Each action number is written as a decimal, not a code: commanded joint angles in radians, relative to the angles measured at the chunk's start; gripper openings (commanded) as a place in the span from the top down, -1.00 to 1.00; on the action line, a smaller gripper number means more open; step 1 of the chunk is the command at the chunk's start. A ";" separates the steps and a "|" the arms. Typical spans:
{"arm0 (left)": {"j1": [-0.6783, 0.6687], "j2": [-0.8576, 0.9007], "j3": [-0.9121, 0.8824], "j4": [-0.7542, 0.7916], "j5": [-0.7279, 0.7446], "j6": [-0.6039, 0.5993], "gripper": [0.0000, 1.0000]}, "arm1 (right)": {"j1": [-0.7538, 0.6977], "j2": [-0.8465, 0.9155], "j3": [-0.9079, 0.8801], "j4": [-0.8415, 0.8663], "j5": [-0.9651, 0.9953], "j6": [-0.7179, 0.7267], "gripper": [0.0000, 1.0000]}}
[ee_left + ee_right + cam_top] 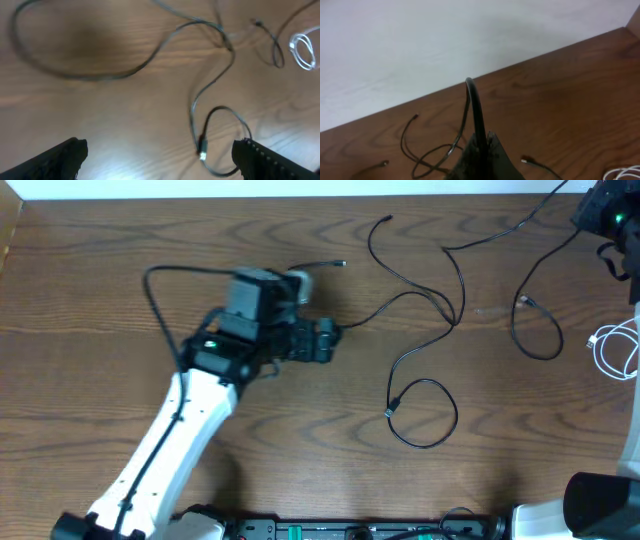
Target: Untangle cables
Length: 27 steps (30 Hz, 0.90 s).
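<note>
Several thin black cables [455,310] lie across the right half of the bench [300,450], running from the far edge towards the middle. About three can be traced, but they cross near the centre of the spread, so the count is unsure. One of them ends in a small loop with a plug [202,152] towards the near edge. The left arm's own wire sweeps in a wide bend along the arm on the left half. A single white cable [600,352] lies coiled against the right edge, apart from the black ones.

There are two claws. The left claw [160,150] is just left of the bench's middle, its two fingers spread wide with nothing gripped. In the wrist view the looped plug end shows on the wood between them, nearer the right finger. The right claw [479,155] is up at the far right corner. Its fingers look pressed together, and one black cable [476,110] arches up out of them, so it seems clamped on that strand.
</note>
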 commanded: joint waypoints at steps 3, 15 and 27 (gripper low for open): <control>-0.183 0.206 0.005 0.219 -0.172 0.035 -0.95 | 0.000 -0.002 0.003 -0.048 0.018 -0.011 0.98; -0.451 0.586 0.005 0.620 -0.254 0.102 -0.95 | 0.000 -0.002 0.003 -0.108 0.024 -0.011 0.98; -0.420 0.518 0.005 0.633 -0.262 0.101 0.85 | 0.000 -0.002 0.003 -0.127 0.024 -0.011 0.98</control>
